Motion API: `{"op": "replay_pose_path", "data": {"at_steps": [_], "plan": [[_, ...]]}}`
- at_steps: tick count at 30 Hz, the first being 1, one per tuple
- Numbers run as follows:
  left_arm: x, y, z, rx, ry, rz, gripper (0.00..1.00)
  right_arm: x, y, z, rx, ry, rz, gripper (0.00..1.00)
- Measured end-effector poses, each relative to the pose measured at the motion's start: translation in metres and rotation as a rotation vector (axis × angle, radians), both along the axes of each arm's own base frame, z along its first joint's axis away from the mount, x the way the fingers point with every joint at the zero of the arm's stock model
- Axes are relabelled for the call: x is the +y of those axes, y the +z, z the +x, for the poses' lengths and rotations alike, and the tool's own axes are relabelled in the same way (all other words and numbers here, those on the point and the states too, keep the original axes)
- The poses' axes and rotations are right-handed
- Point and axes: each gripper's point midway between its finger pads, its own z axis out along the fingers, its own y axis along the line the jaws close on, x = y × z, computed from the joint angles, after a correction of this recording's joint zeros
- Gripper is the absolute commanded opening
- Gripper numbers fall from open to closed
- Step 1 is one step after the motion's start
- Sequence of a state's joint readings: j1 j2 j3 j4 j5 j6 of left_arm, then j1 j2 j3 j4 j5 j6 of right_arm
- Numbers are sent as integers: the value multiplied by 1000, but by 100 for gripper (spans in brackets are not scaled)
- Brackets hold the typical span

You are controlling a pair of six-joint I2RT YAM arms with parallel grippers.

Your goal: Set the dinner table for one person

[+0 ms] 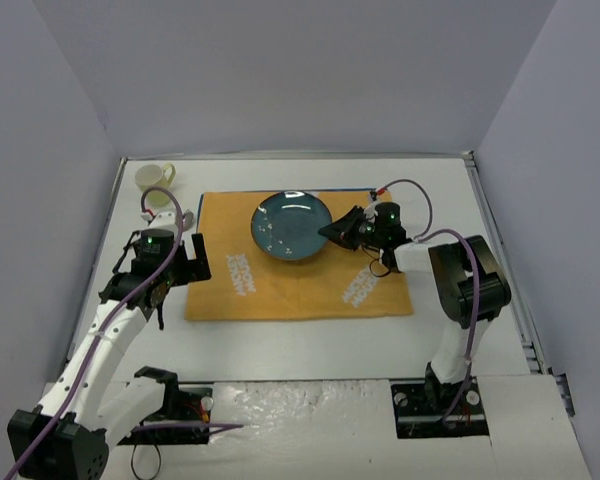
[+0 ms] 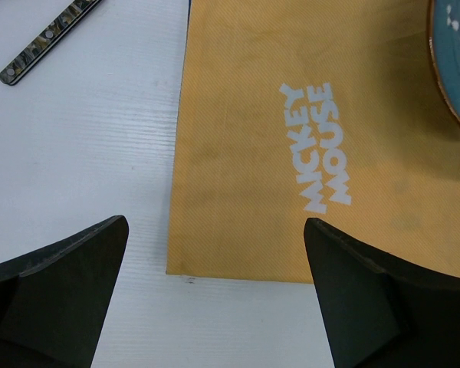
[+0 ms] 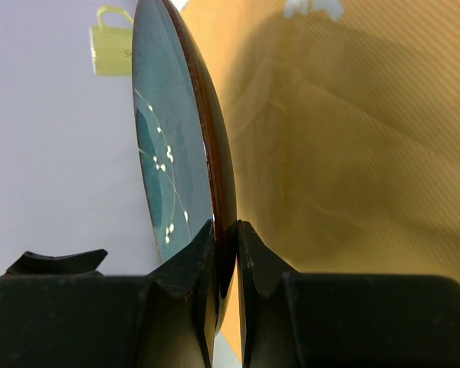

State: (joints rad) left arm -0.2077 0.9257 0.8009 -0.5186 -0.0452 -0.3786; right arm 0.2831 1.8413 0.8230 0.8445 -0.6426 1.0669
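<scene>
The white dinner table [image 1: 310,340] carries an orange-yellow placemat [image 1: 300,290] printed with white "Mickey Mouse" lettering. A teal plate [image 1: 292,225] with a brown rim is over the far middle of the mat. My right gripper [image 1: 335,232] is shut on the plate's right rim; in the right wrist view the rim [image 3: 215,138] stands edge-on between the gripper's [image 3: 226,244] two fingers, its shadow on the mat [image 3: 353,153]. My left gripper [image 1: 183,275] is open and empty at the mat's left edge; its wrist view [image 2: 215,261] shows a mat corner [image 2: 238,153] and bare table [image 2: 84,153].
A pale yellow cup [image 1: 155,177] stands at the far left corner and shows in the right wrist view [image 3: 113,46]. A grey patterned utensil [image 1: 177,215] lies left of the mat, its handle [image 2: 50,38] in the left wrist view. The plate's edge [image 2: 452,69] shows there too.
</scene>
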Motion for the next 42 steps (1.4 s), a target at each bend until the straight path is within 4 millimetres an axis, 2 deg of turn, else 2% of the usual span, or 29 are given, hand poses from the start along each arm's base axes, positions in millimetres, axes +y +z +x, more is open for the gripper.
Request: {"op": "replay_pose_path", "data": {"at_steps": [6, 13, 23, 31, 34, 37, 42], "plan": [[0, 0, 0, 0, 0, 0, 97, 1, -21, -3, 46, 2, -27, 0], [0, 0, 0, 0, 0, 0, 97, 5, -24, -8, 46, 17, -36, 0], [0, 0, 0, 0, 0, 0, 97, -2, -48, -28, 98, 30, -75, 0], [0, 0, 0, 0, 1, 0, 97, -3, -56, -29, 82, 38, -87, 2], [0, 0, 0, 0, 1, 0, 97, -4, -65, -32, 88, 40, -93, 24], [0, 0, 0, 0, 1, 0, 97, -4, -65, -33, 74, 50, -100, 43], [1, 0, 0, 0, 3, 2, 97, -6, -57, -29, 21, 77, -131, 67]]}}
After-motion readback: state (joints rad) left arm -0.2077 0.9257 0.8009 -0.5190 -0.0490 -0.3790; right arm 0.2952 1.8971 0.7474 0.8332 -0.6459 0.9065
